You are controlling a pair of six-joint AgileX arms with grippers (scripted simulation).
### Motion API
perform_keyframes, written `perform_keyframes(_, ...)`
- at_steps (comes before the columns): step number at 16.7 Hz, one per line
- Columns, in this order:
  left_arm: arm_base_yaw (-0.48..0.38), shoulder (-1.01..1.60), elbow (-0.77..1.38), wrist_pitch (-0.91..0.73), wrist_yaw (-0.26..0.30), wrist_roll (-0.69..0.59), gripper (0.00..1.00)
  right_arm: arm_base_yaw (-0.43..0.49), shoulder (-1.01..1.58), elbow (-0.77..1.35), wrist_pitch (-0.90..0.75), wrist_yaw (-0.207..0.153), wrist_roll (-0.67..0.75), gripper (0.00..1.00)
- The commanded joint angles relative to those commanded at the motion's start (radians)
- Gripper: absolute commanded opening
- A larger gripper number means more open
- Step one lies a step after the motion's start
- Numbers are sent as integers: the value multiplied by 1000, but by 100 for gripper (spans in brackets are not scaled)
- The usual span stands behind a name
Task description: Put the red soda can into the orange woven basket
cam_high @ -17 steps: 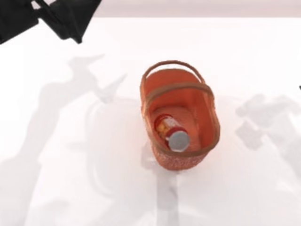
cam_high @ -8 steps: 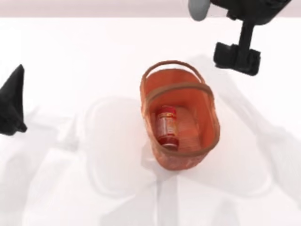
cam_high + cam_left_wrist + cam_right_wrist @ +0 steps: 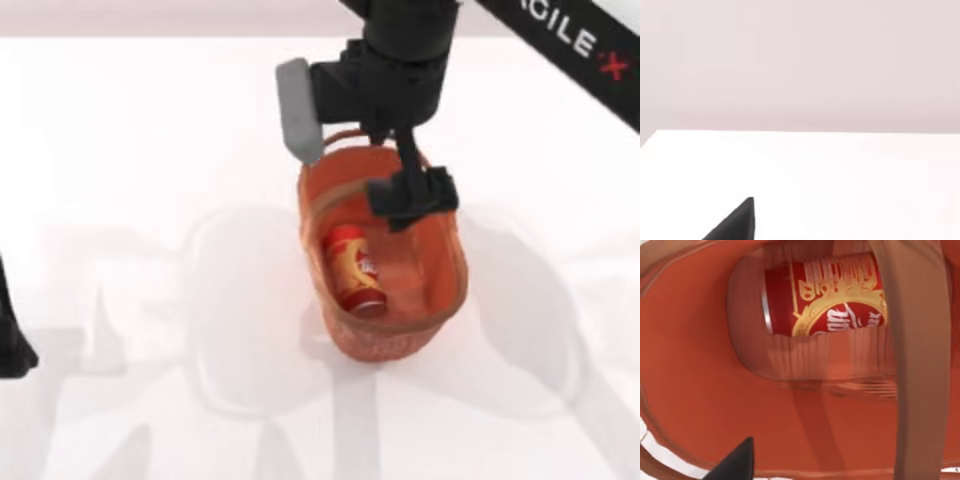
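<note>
Since the small red soda can (image 3: 354, 270) with its gold band lies on its side on the slatted bottom of the big oval orange woven basket (image 3: 340, 320), the placing looks done. My right gripper (image 3: 412, 197) hangs over the basket's far end by the handle; whether its jaws are spread I cannot tell. Next I should lift clear without snagging the handle. My left arm (image 3: 12, 340) sits at the table's left edge.

You can read white "GILE" plus a red "X" on the right arm's black link (image 3: 575, 40), top right of the top view; the first letter is cut off. The red soda can (image 3: 827, 295) in the right wrist view carries white cursive script and small white print lines, neither legible. No other text anywhere.
</note>
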Motion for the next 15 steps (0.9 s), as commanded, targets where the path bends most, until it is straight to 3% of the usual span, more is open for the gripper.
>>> perform_keyframes(8, 3, -34, -23, -13, -22, 9, 100, 6, 36, 31, -23, 0, -15, 100)
perform_keyframes(15, 3, -34, -23, -13, -22, 9, 100, 10, -8, -126, 88, 0, -16, 100)
